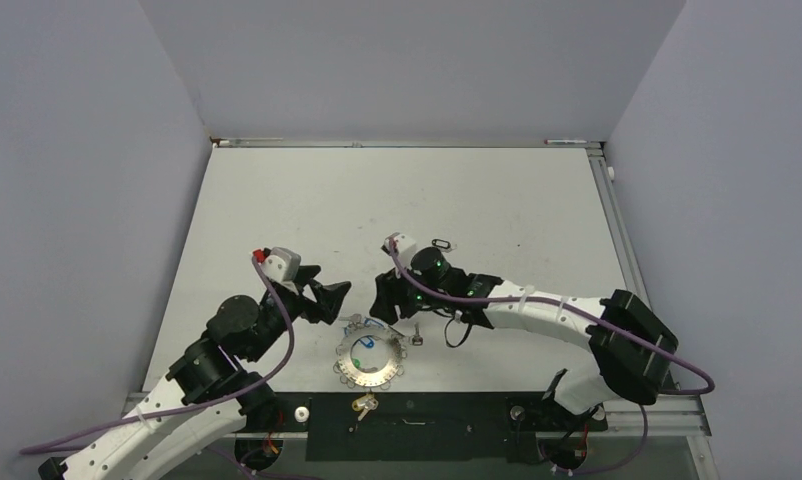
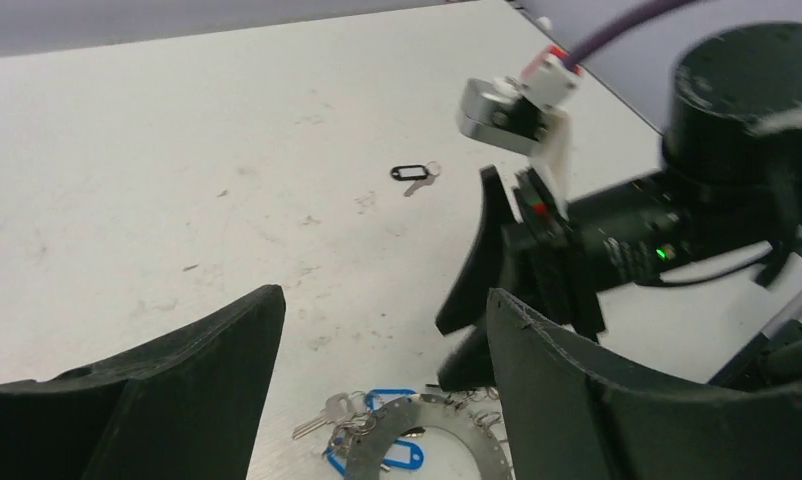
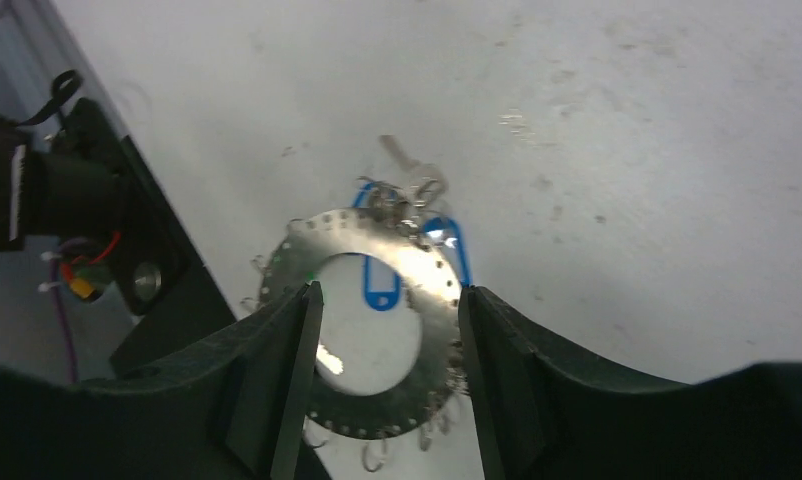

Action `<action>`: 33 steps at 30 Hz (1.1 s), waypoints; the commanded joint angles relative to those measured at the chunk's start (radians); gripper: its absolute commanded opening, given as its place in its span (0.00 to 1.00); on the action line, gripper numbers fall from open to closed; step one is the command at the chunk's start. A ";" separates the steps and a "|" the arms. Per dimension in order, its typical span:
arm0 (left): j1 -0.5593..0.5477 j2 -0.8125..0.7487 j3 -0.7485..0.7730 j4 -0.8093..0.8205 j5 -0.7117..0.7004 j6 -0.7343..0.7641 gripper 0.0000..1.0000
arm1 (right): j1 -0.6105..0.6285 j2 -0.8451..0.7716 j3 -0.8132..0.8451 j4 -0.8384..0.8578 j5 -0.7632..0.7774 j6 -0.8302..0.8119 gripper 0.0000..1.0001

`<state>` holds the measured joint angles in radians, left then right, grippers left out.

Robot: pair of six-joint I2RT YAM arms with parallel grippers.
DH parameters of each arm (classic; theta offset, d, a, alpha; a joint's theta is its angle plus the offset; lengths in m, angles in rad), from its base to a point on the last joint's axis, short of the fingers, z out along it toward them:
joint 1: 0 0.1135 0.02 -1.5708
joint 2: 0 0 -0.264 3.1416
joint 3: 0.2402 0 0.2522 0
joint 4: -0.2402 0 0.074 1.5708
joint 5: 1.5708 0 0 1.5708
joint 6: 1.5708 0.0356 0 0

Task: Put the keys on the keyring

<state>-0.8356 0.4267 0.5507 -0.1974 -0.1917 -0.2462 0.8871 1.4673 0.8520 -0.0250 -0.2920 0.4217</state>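
Observation:
The grey keyring (image 1: 369,364) lies flat near the table's front edge, with small loops round its rim. Keys with blue tags (image 2: 397,457) lie under and beside it, and a silver key (image 2: 319,414) sticks out at its rim. My left gripper (image 1: 335,299) is open and empty, just left of and above the ring (image 2: 447,425). My right gripper (image 1: 385,304) is open and empty, hovering just behind the ring (image 3: 372,330). A key with a black tag (image 1: 442,243) lies apart, farther back. A loose key (image 1: 415,336) lies right of the ring.
A key with a yellow tag (image 1: 362,405) rests on the black rail (image 1: 427,425) at the table's front edge. The right arm's body (image 2: 737,150) fills the right of the left wrist view. Grey walls enclose the table (image 1: 407,190).

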 commanded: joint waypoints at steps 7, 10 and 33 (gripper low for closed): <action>0.003 -0.025 0.051 -0.145 -0.331 -0.090 0.79 | 0.212 0.113 -0.072 0.350 -0.021 0.261 0.54; 0.004 -0.031 0.049 -0.145 -0.341 -0.087 0.81 | 0.217 0.177 -0.080 0.365 -0.012 0.324 0.54; 0.003 0.030 -0.014 -0.116 -0.194 -0.222 0.79 | -0.098 0.240 -0.036 0.057 -0.064 -0.067 0.53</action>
<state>-0.8356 0.4385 0.5522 -0.3485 -0.4694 -0.3962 0.8417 1.7229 0.7979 0.1791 -0.3714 0.5018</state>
